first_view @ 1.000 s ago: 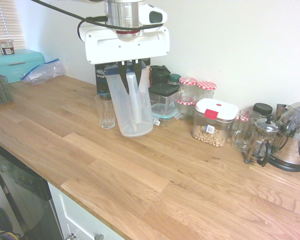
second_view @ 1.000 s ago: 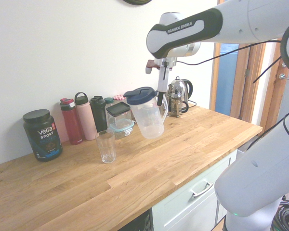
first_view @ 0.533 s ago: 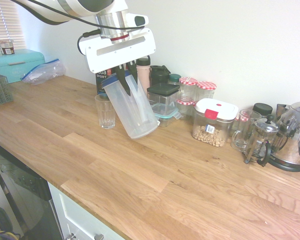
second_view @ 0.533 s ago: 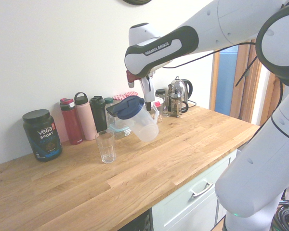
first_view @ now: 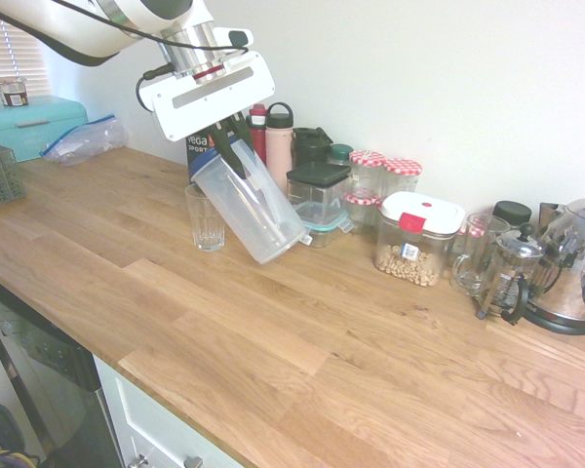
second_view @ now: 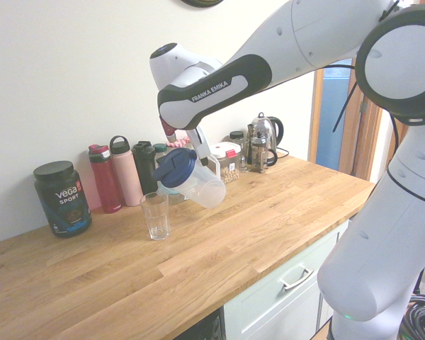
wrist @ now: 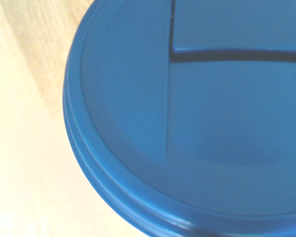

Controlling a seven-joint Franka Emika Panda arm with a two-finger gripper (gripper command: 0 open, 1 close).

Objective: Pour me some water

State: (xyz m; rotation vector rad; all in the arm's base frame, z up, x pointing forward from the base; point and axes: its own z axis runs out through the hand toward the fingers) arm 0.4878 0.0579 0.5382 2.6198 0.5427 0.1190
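Second exterior view: the hand [second_view: 196,150] grips a clear pitcher [second_view: 195,185], its blue lid [second_view: 173,167] tilted toward a drinking glass [second_view: 156,215]. Both are over the wooden surface [second_view: 269,212].

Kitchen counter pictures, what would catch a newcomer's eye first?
The clear plastic pitcher with its blue lid, hanging tilted in the tool above the wooden counter, lid end leaning toward the empty drinking glass. Behind it, bottles, jars and a shiny kettle line the wall.
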